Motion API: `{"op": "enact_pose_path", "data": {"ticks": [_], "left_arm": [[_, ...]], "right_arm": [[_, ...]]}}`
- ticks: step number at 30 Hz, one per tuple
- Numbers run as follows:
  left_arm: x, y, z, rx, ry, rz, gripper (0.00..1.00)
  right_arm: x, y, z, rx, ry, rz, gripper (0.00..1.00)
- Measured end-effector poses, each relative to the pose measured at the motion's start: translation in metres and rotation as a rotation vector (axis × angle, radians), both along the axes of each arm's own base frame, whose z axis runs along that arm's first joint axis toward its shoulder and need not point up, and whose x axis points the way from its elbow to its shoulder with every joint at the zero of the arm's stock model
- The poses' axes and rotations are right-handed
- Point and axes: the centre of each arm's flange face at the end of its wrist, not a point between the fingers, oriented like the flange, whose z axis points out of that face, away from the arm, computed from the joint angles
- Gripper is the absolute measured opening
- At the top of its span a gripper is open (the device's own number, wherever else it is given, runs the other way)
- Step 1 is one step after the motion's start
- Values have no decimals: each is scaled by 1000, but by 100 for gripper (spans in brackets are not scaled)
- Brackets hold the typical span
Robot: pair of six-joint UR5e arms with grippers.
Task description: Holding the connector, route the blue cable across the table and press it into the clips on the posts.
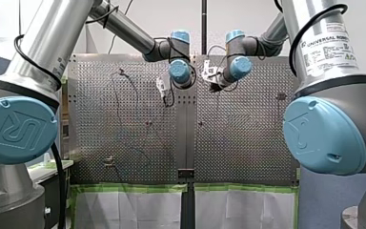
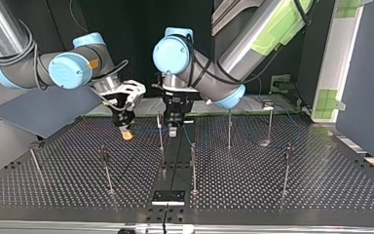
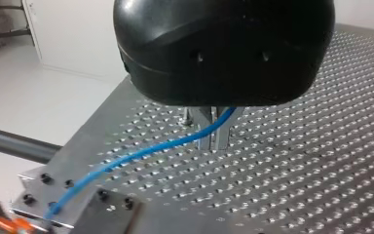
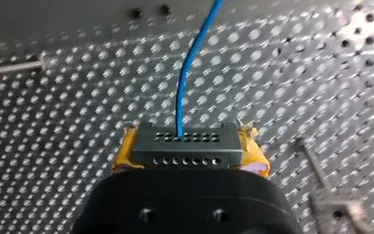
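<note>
Jaws shut: my right gripper (image 4: 189,148) clamps the grey perforated metal connector (image 4: 185,141), my left gripper (image 3: 213,130) nips the thin blue cable (image 3: 141,153); routing looks barely started, next toward the slim metal post (image 2: 160,131).

The perforated metal desk (image 1: 248,152) is split down its middle by a mostly plain strip (image 1: 187,138) with few holes. A small black plate (image 2: 168,196) is bolted on that strip at one edge of the desk. In the front view, green tape (image 1: 128,188) runs along that same edge, and white sheets (image 1: 128,210) hang below it. A thin dark pole (image 1: 203,24) stands upright behind the desk's far edge. In the top view, a flat blue-grey board (image 2: 39,109) lies tilted beside the desk on one side. A white upright frame (image 2: 338,58) with patches of green tape stands off the opposite side. In the left wrist view, a dark bar (image 3: 14,144) lies beyond the desk's corner, over a pale floor.
</note>
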Motion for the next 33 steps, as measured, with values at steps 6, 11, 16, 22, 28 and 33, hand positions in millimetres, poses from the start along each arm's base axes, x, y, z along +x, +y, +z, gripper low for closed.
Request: {"op": "enact_pose_path", "data": {"ticks": [6,11,16,22,28,33], "left_arm": [[0,0,-36,16,22,-25,0],[0,-1,-72,33,53,-49,0],[-4,0,-120,47,96,-62,0],[-13,6,-162,61,128,-75,0],[-21,12,-180,59,133,-102,0],[-22,17,-188,34,130,-127,0]], "right_arm": [[-6,1,-17,16,-17,-14,0],[-11,4,-34,19,-18,-25,0],[-15,11,-61,49,9,-40,0],[-19,16,-77,67,36,-58,0],[-27,19,-91,83,48,-95,0],[-30,20,-109,90,54,-106,0]]}}
